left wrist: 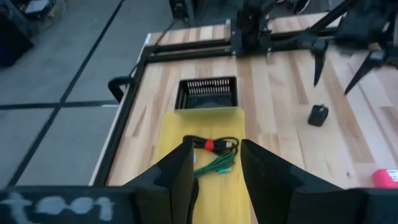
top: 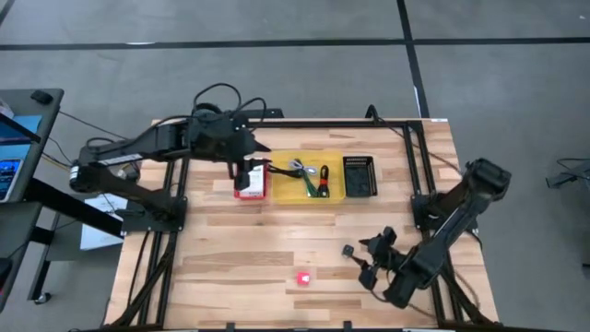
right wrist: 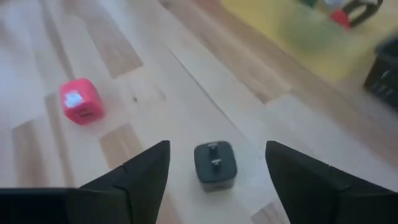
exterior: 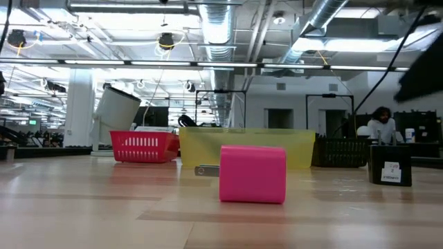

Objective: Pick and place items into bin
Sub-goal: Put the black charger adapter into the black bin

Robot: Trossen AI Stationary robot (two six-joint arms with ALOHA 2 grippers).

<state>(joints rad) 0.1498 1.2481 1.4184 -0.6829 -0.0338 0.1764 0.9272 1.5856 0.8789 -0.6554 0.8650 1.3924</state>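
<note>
- The left arm [top: 147, 148] is black, made of long thick tubes.
- Black cables [top: 221, 97] loop over its top.
- The right arm [top: 456, 217] is black too, with a chunky round joint.
- The fingers [left wrist: 177, 177] are dark, flat and wedge-shaped.
- White scribbled marks [left wrist: 53, 204] sit on the left wrist.

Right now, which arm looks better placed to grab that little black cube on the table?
The right one, probably. Its pincer stands open just over the black cube. The left pincer is away over the red basket, beside the yellow bin.
</note>
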